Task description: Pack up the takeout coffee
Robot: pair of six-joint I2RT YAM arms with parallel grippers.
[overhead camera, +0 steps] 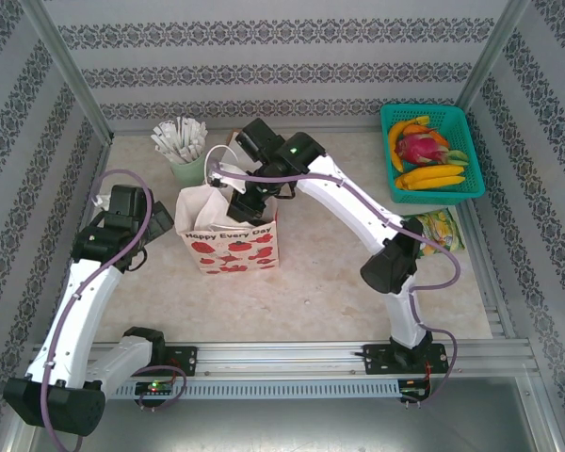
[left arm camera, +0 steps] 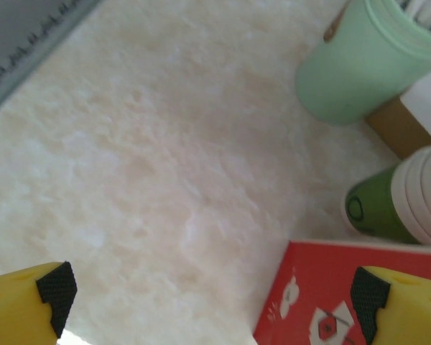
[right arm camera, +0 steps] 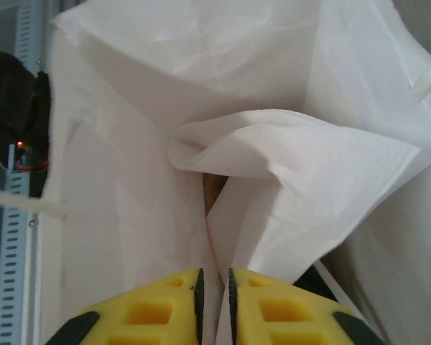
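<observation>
While left jaws gape wide, right jaws sit nearly closed over crumpled white tissue (right arm camera: 309, 165); grip unclear.

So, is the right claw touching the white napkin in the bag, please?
Cannot tell: the right wrist view shows the white napkin dipping into the narrow slot of the right claw, but no plain contact.
</observation>
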